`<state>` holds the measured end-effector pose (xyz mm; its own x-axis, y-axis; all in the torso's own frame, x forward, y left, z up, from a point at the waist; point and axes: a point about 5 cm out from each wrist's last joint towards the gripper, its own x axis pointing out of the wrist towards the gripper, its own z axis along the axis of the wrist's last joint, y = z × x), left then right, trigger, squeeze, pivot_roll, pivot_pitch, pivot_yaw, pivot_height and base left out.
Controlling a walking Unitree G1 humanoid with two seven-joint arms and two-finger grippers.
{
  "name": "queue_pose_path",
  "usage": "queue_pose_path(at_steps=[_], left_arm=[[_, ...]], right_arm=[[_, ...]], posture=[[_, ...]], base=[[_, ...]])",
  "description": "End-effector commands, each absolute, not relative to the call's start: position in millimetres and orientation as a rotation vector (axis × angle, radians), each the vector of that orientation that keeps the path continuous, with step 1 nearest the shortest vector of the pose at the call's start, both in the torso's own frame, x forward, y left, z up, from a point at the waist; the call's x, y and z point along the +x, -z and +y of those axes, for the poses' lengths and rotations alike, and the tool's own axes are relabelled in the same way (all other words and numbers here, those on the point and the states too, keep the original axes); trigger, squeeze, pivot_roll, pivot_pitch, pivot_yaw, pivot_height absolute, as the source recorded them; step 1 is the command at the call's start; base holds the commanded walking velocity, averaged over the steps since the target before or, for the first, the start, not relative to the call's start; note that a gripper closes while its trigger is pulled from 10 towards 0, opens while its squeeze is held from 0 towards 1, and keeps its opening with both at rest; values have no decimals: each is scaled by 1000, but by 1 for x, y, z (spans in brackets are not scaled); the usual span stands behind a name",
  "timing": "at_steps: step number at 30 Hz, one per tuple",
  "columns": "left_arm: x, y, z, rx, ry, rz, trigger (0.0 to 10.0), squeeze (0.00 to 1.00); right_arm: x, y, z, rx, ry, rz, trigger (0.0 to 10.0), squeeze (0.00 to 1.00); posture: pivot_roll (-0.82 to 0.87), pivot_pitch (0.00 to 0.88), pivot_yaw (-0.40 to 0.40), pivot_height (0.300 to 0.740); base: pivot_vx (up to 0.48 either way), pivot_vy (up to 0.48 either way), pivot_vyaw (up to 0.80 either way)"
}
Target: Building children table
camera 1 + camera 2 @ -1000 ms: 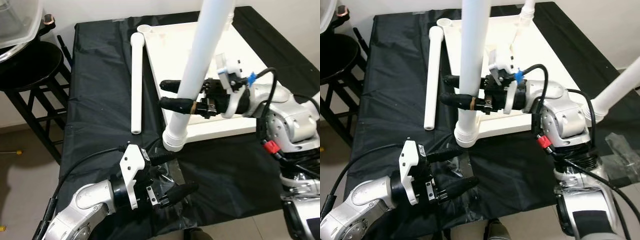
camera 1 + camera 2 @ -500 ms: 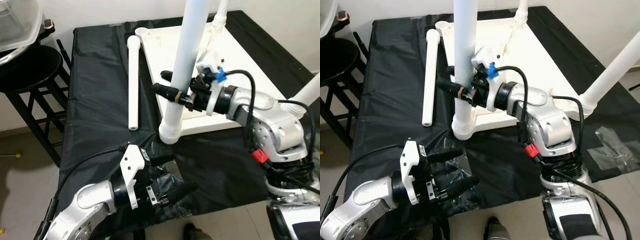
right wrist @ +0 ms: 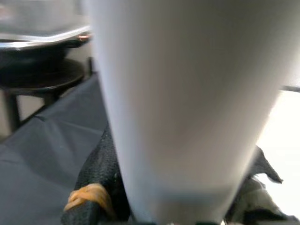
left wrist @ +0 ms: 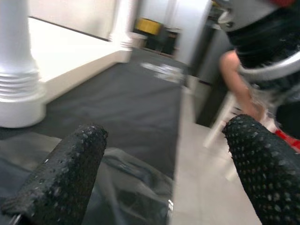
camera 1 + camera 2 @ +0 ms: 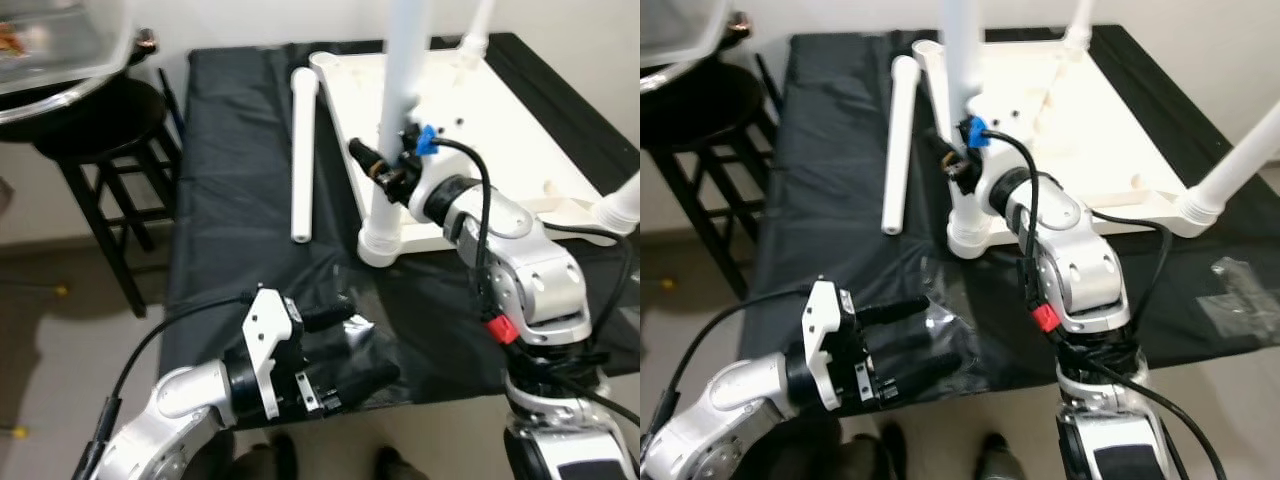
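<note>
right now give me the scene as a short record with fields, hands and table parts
tabletop: white tabletop upside down on the black cloth
upright leg: white leg standing in the near left corner socket
right hand: right hand shut on that upright leg
left hand: left hand open, low over the cloth's near edge, holding nothing
loose leg: spare white leg lying flat on the cloth, left of the tabletop
beside table: black stool

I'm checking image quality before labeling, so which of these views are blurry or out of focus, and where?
Right wrist view: the white table leg sits so close that it is soft and featureless. Left wrist view: the black fingers and the background are smeared. Left eye view: mildly soft overall, though the loose leg on the black cloth reads clearly.
</note>
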<state>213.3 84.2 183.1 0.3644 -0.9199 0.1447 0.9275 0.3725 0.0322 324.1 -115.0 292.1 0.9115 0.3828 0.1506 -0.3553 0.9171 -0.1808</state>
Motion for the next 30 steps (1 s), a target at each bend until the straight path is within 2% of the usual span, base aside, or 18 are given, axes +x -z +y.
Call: queue_pose_path(at_steps=[1,12,20,25,30], left_arm=[[212,-180,83,-52,1197,-140,10000,0],[213,-180,85,-47,1193,-139,10000,0],[216,-180,87,-46,1166,-143,10000,0],[233,-185,96,-76,1026,-153,10000,0],[241,-187,99,-101,957,-148,10000,0]], right_arm=[[328,-272,-125,-141,-330,-85,10000,0],[323,-279,-125,-83,-270,-163,10000,0],[325,-295,-135,-75,-229,-227,10000,0],[321,-337,-145,-80,-356,-382,10000,0],[319,-354,-149,-90,-418,-438,10000,0]], posture=[[-29,295,-15,740],[-28,295,-5,740],[-29,284,-4,740],[-30,269,-4,740],[-29,266,-4,740]], base=[[0,0,0],[0,0,0],[0,0,0],[0,0,0],[0,0,0]])
